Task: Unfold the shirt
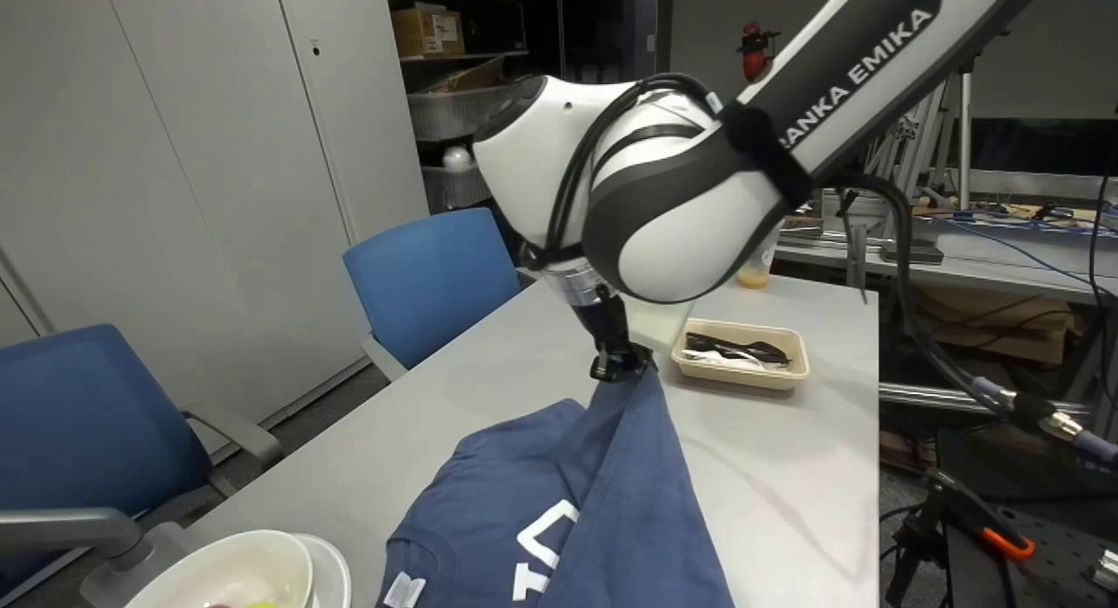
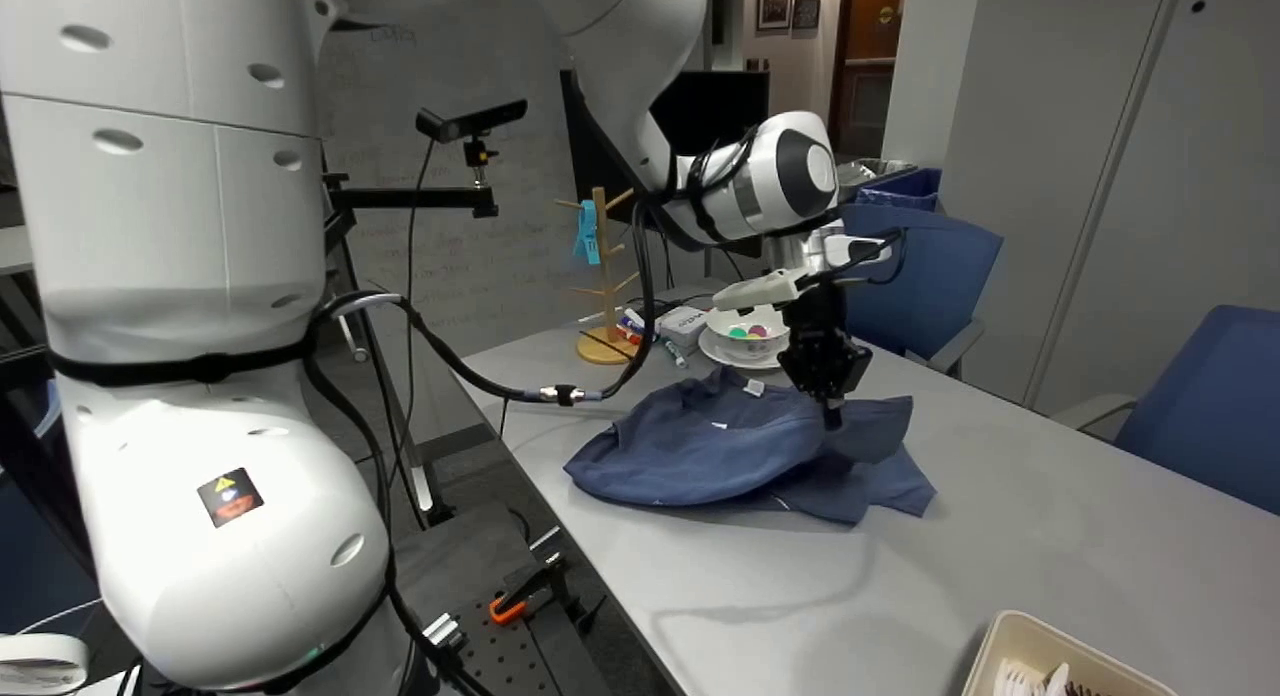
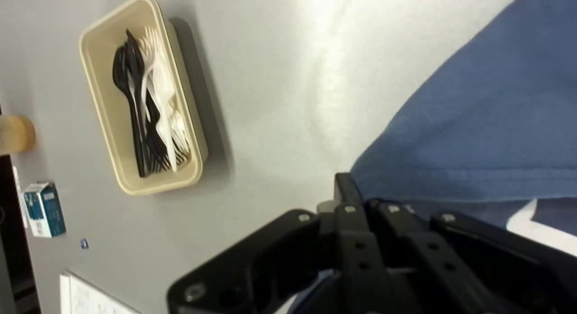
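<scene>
One shirt point(image 2: 745, 444), below my gripper point(image 2: 832, 414); edge pinched aloft in its closed jaws, I judge to undo the fold.

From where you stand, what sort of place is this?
Probably a lab or office workroom: blue chairs stand beside the table, a cable-strewn bench is nearby, and there's a faintly marked whiteboard.

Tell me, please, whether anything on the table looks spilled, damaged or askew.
I see no spill or damage. The shirt lies askew, folded over part of its lettering, an edge pinched in the gripper, which seems normal for unfolding.
</scene>
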